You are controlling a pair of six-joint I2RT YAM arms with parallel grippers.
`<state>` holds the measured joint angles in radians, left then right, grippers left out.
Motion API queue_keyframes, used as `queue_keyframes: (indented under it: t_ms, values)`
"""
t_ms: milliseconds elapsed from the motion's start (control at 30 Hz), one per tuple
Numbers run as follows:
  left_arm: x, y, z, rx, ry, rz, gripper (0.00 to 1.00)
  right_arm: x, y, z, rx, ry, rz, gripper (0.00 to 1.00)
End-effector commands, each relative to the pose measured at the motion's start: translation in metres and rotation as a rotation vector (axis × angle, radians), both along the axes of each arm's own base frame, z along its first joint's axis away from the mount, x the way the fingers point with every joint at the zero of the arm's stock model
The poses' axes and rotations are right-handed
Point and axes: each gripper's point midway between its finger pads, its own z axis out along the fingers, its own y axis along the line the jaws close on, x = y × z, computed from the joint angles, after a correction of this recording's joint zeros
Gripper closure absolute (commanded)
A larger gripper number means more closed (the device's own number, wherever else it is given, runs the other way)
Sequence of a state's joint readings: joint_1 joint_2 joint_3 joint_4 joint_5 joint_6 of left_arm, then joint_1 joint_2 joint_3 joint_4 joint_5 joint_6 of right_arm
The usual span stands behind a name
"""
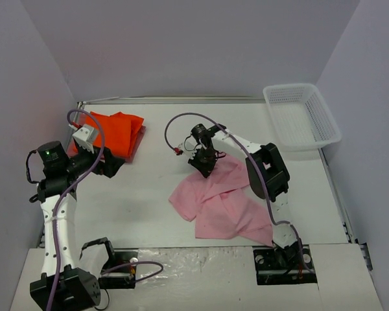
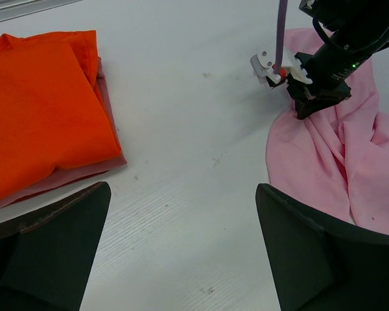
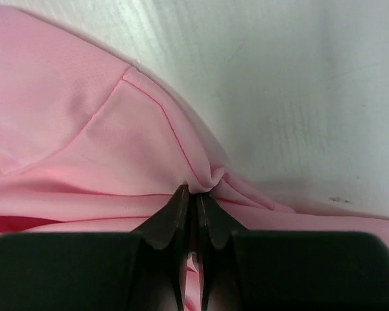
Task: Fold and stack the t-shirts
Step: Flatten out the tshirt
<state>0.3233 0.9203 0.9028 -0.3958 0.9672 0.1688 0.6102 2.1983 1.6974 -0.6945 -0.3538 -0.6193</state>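
Observation:
A light pink t-shirt (image 1: 223, 201) lies crumpled in the middle of the table. My right gripper (image 1: 205, 170) is down at its far left edge, shut on a pinch of the pink cloth (image 3: 211, 178). The left wrist view shows that same gripper (image 2: 306, 111) on the pink t-shirt (image 2: 337, 155). A folded bright orange t-shirt (image 1: 117, 131) rests at the back left on a dull pinkish-red folded one (image 2: 107, 170). Beside that stack hovers my left gripper (image 1: 113, 165), open, with bare table between its fingers (image 2: 65, 240).
A white mesh basket (image 1: 301, 116) stands at the back right corner. Grey walls close in the table on the left, back and right. The right arm's cable (image 1: 181, 120) loops above the table's middle.

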Motion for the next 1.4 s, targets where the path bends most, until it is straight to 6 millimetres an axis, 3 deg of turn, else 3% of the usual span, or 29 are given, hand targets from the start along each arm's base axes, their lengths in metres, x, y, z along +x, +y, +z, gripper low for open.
queue_keyframes:
  t_ms: [0, 167, 333, 400, 533, 567, 633, 667, 767, 800, 867, 900, 933, 967, 1000, 1033, 1067, 1133, 1167, 1367]
  values:
    - [-0.001, 0.0, 0.014, 0.02, -0.054, -0.014, 0.06, -0.027, 0.0, -0.011, -0.074, 0.062, 0.031, 1.0]
    - [0.0, 0.0, 0.013, 0.017, -0.05, -0.015, 0.06, -0.003, 0.014, 0.027, -0.062, -0.067, 0.021, 1.0]
    - [0.0, 0.001, 0.013, 0.024, -0.044, -0.015, 0.06, 0.03, 0.025, 0.107, 0.039, -0.243, -0.027, 1.0]
    - [0.001, 0.002, 0.014, 0.032, -0.045, -0.015, 0.06, 0.042, 0.026, 0.156, 0.102, -0.349, -0.049, 1.0]
    - [0.001, 0.001, 0.014, 0.031, -0.043, -0.016, 0.06, 0.059, 0.008, 0.241, 0.235, -0.504, -0.123, 1.0]
    - [0.001, 0.001, 0.015, 0.03, -0.045, -0.016, 0.06, 0.063, -0.009, 0.265, 0.271, -0.543, -0.156, 1.0]
    - [0.001, 0.001, 0.015, 0.03, -0.046, -0.014, 0.06, 0.062, -0.026, 0.281, 0.313, -0.557, -0.178, 1.0]
    - [0.001, 0.001, 0.015, 0.029, -0.045, -0.013, 0.06, 0.061, -0.046, 0.291, 0.317, -0.58, -0.199, 1.0]
    - [0.001, 0.001, 0.015, 0.025, -0.047, -0.016, 0.06, 0.05, -0.069, 0.304, 0.341, -0.606, -0.209, 1.0]
    - [0.001, 0.001, 0.015, 0.024, -0.046, -0.015, 0.06, 0.046, -0.077, 0.29, 0.319, -0.579, -0.221, 1.0]
    - [0.001, 0.001, 0.016, 0.028, -0.052, -0.016, 0.06, 0.034, -0.088, 0.287, 0.31, -0.583, -0.229, 1.0]
    - [0.001, 0.001, 0.016, 0.027, -0.052, -0.016, 0.06, 0.024, -0.093, 0.266, 0.282, -0.533, -0.231, 1.0]
    - [0.0, 0.001, 0.016, 0.028, -0.053, -0.015, 0.06, 0.018, -0.096, 0.258, 0.271, -0.516, -0.232, 1.0]
    - [0.0, 0.0, 0.016, 0.028, -0.054, -0.016, 0.06, 0.007, -0.1, 0.259, 0.273, -0.517, -0.228, 1.0]
    - [-0.001, -0.001, 0.017, 0.027, -0.058, -0.02, 0.06, -0.002, -0.103, 0.251, 0.26, -0.497, -0.215, 0.93]
    - [-0.001, -0.001, 0.017, 0.025, -0.057, -0.023, 0.06, -0.014, -0.108, 0.23, 0.23, -0.449, -0.214, 0.82]
    - [-0.001, -0.002, 0.017, 0.022, -0.057, -0.025, 0.06, -0.023, -0.113, 0.232, 0.232, -0.462, -0.21, 0.6]
    - [-0.001, -0.003, 0.018, 0.016, -0.059, -0.031, 0.06, -0.035, -0.121, 0.215, 0.201, -0.436, -0.204, 0.46]
    - [0.0, -0.003, 0.018, 0.01, -0.055, -0.033, 0.06, -0.038, -0.123, 0.216, 0.204, -0.446, -0.203, 0.33]
    - [0.001, -0.006, 0.015, 0.011, -0.04, -0.045, 0.06, -0.023, -0.122, 0.209, 0.191, -0.454, -0.249, 0.32]
